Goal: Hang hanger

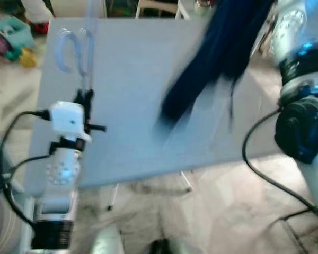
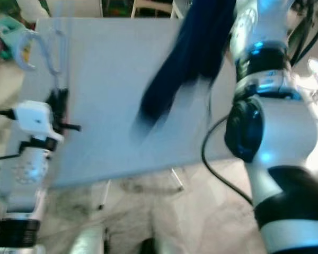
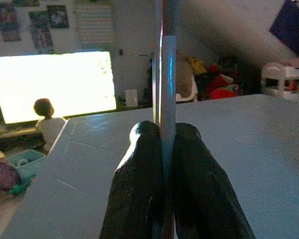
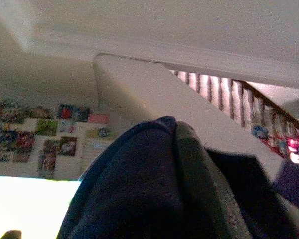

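The dark blue garment (image 1: 212, 58) is just a motion-blurred smear, top cut off by the frame; the hanger (image 1: 77, 50) hook's blurry too.

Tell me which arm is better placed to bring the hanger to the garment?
The left, most likely. The left gripper is shut on the hanger above the table. The right gripper is raised and already holds the dark garment, so it looks occupied.

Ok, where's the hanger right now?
The hanger is on the robot's left, clamped in the left end effector over the grey table's far left corner.
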Motion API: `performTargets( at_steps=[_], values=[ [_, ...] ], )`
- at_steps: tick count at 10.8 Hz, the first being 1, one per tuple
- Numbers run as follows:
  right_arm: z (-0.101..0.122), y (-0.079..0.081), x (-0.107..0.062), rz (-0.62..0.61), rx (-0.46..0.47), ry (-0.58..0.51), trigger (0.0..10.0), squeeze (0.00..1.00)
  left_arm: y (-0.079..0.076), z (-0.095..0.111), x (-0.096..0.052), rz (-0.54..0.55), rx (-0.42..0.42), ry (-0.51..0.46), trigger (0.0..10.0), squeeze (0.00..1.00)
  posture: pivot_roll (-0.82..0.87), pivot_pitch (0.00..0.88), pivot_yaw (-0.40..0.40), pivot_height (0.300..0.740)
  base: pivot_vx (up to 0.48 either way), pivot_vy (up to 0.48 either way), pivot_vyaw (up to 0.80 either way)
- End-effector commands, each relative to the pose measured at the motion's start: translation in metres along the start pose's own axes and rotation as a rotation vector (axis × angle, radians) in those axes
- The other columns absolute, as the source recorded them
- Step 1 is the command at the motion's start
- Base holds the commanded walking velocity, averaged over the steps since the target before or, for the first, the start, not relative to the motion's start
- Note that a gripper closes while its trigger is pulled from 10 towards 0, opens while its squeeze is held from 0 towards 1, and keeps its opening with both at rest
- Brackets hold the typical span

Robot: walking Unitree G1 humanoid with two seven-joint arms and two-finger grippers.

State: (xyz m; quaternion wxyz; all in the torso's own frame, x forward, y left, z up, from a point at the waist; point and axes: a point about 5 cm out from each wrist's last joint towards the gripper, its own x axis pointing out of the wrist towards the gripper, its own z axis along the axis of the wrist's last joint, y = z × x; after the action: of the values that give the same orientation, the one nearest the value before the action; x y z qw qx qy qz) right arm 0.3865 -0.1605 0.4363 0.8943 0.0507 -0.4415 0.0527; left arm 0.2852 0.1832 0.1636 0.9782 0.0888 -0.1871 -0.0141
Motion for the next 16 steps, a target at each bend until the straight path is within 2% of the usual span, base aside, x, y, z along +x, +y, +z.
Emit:
performTargets(
  at_steps=[1, 2, 3, 4, 5, 6, 7, 8, 9, 10, 11, 13, 14, 15, 16],
  values=[
    [-0.029, -0.017, -0.020, -0.056, 0.017, 0.113, 10.0, 0.00, -0.004, -0.009, -0.006, -0.003, -0.001, 0.050, 10.0, 0.00, 0.12, 0.093, -0.125, 0.740, 0.000, 0.000, 0.00],
    [-0.067, -0.012, -0.048, -0.008, -0.035, 0.283, 10.0, 0.00, -0.006, -0.010, -0.006, -0.005, -0.003, 0.053, 10.0, 0.00, 0.12, 0.096, -0.124, 0.740, 0.000, 0.000, 0.00],
    [-0.104, -0.006, -0.083, 0.081, -0.103, 0.483, 10.0, 0.00, -0.007, -0.009, -0.005, -0.007, -0.002, 0.053, 10.0, 0.00, 0.12, 0.097, -0.123, 0.740, 0.000, 0.000, 0.00],
    [-0.149, 0.001, -0.147, 0.332, -0.153, 0.779, 10.0, 1.00, -0.007, -0.010, -0.005, -0.006, 0.002, 0.054, 10.0, 0.00, 0.12, 0.100, -0.118, 0.740, 0.000, 0.000, 0.00],
    [-0.162, -0.002, -0.177, 0.456, -0.143, 0.891, 10.0, 1.00, -0.007, -0.010, -0.005, -0.005, 0.003, 0.059, 10.0, 0.00, 0.12, 0.101, -0.117, 0.740, 0.000, 0.000, 0.00],
    [-0.165, -0.015, -0.203, 0.595, -0.216, 0.958, 10.0, 1.00, -0.007, -0.013, -0.006, 0.000, 0.005, 0.074, 10.0, 0.00, 0.11, 0.100, -0.115, 0.740, 0.000, 0.000, 0.00],
    [-0.163, -0.022, -0.209, 0.635, -0.184, 0.976, 10.0, 1.00, -0.008, -0.014, -0.005, 0.008, 0.002, 0.084, 10.0, 0.00, 0.10, 0.096, -0.114, 0.740, 0.000, 0.000, 0.00],
    [-0.154, -0.030, -0.215, 0.740, -0.109, 0.942, 10.0, 1.00, -0.011, -0.015, -0.003, 0.022, 0.016, 0.089, 10.0, 0.00, 0.10, 0.095, -0.113, 0.740, 0.000, 0.000, 0.00],
    [-0.146, -0.036, -0.220, 0.795, -0.025, 0.924, 10.0, 1.00, -0.011, -0.016, -0.003, 0.021, 0.022, 0.091, 10.0, 0.00, 0.10, 0.095, -0.110, 0.740, 0.000, 0.000, 0.00],
    [-0.134, -0.041, -0.236, 0.924, 0.056, 0.930, 10.0, 1.00, -0.010, -0.016, -0.004, 0.017, 0.022, 0.094, 10.0, 0.00, 0.10, 0.095, -0.106, 0.740, 0.000, 0.000, 0.00],
    [-0.132, -0.048, -0.249, 1.002, -0.015, 0.974, 10.0, 1.00, -0.010, -0.017, -0.003, 0.018, 0.029, 0.097, 10.0, 0.00, 0.09, 0.095, -0.101, 0.740, 0.000, 0.000, 0.00],
    [-0.130, -0.064, -0.261, 1.000, -0.266, 1.011, 10.0, 1.00, -0.011, -0.019, -0.003, 0.012, 0.040, 0.108, 10.0, 0.00, 0.09, 0.097, -0.093, 0.740, 0.000, 0.000, 0.00],
    [-0.130, -0.059, -0.273, 1.086, -0.240, 1.067, 10.0, 1.00, -0.013, -0.019, -0.003, 0.002, 0.039, 0.111, 10.0, 0.00, 0.08, 0.097, -0.091, 0.740, 0.000, 0.000, 0.00],
    [-0.129, -0.039, -0.288, 1.159, -0.040, 1.092, 10.0, 1.00, -0.016, -0.019, -0.003, -0.009, 0.040, 0.109, 10.0, 0.00, 0.09, 0.096, -0.090, 0.740, 0.000, 0.000, 0.00],
    [-0.133, -0.018, -0.300, 1.222, 0.071, 1.097, 10.0, 1.00, -0.016, -0.019, -0.002, -0.014, 0.046, 0.108, 10.0, 0.00, 0.09, 0.097, -0.093, 0.740, 0.000, 0.000, 0.00]
  ],
)
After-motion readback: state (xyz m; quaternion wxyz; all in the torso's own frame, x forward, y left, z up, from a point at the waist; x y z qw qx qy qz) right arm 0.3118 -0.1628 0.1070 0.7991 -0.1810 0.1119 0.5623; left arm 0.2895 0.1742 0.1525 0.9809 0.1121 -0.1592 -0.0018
